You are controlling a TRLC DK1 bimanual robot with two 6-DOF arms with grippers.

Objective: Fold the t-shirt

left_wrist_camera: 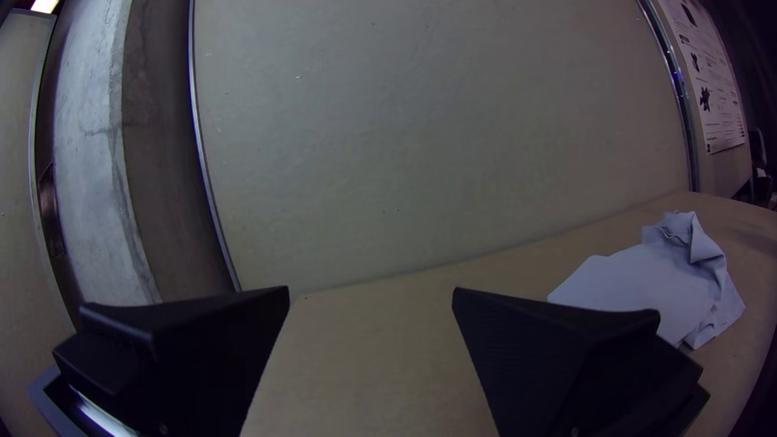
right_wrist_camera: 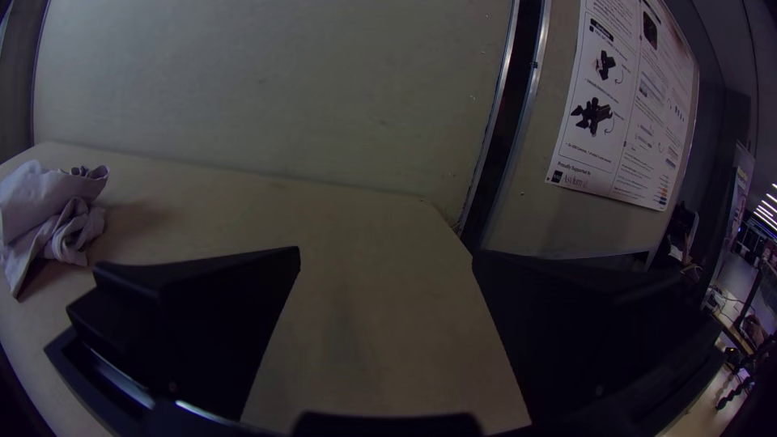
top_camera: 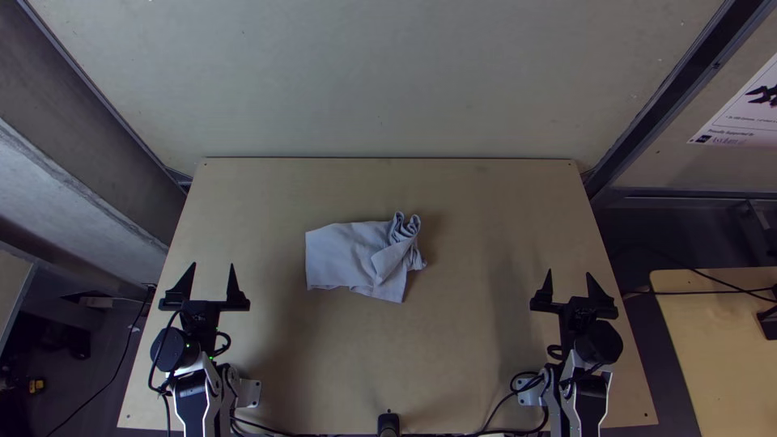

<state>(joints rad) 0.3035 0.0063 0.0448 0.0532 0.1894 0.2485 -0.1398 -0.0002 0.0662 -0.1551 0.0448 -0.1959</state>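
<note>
The t-shirt (top_camera: 348, 255) is plain pale lilac-grey; the bench (top_camera: 461, 324) is lt. tan. L claw (top_camera: 213, 265) & R claw (top_camera: 569, 272) are matte blk. The wall (top_camera: 388, 81) is pale greyish-beige w/ tiny wht specks; the poster (right_wrist_camera: 622, 105) is wht w/ blk pics & txt.

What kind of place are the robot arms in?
Maybe a robotics lab or demo booth: two arms on a wooden table, plain wall panels around it, and a poster with robot drawings.
</note>
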